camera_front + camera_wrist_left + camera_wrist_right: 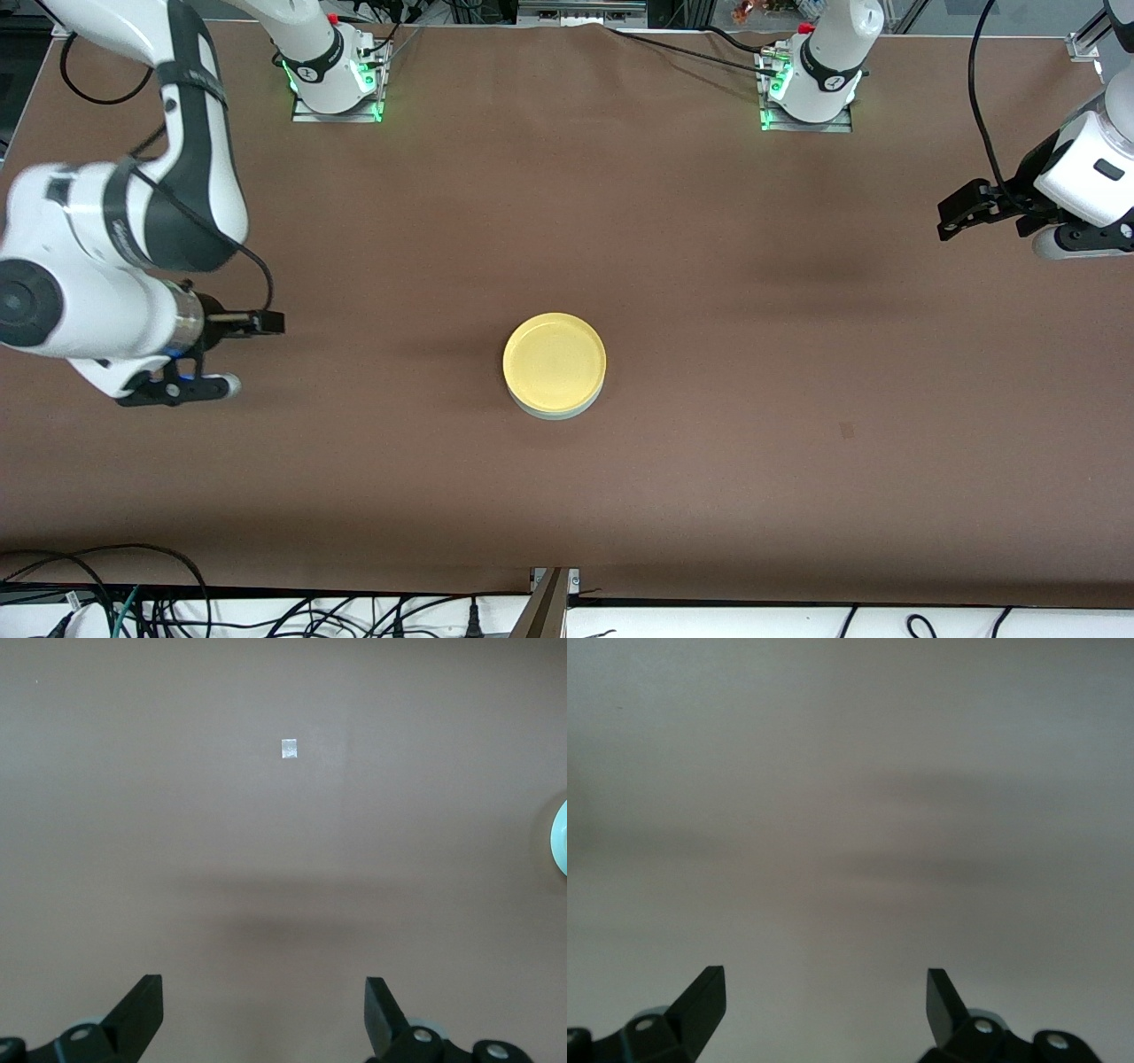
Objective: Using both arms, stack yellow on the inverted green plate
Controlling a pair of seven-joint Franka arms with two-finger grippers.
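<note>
The yellow plate [555, 359] lies on top of the green plate [556, 413] in the middle of the table; only the green plate's lower rim shows under it. My right gripper [248, 354] is open and empty, high over the table toward the right arm's end, well apart from the stack. My left gripper [946, 219] is open and empty over the table at the left arm's end. The left wrist view shows its open gripper [264, 992] over bare table, with a pale green plate edge [561, 840] at the frame's border. The right wrist view shows its open gripper [826, 988] over bare table.
The brown table cloth [709, 292] covers the whole table. A small pale square mark [289, 748] lies on it, also faint in the front view [847, 431]. Cables and a white ledge [266, 616] run along the table's near edge. The arm bases [337, 80] stand at the back.
</note>
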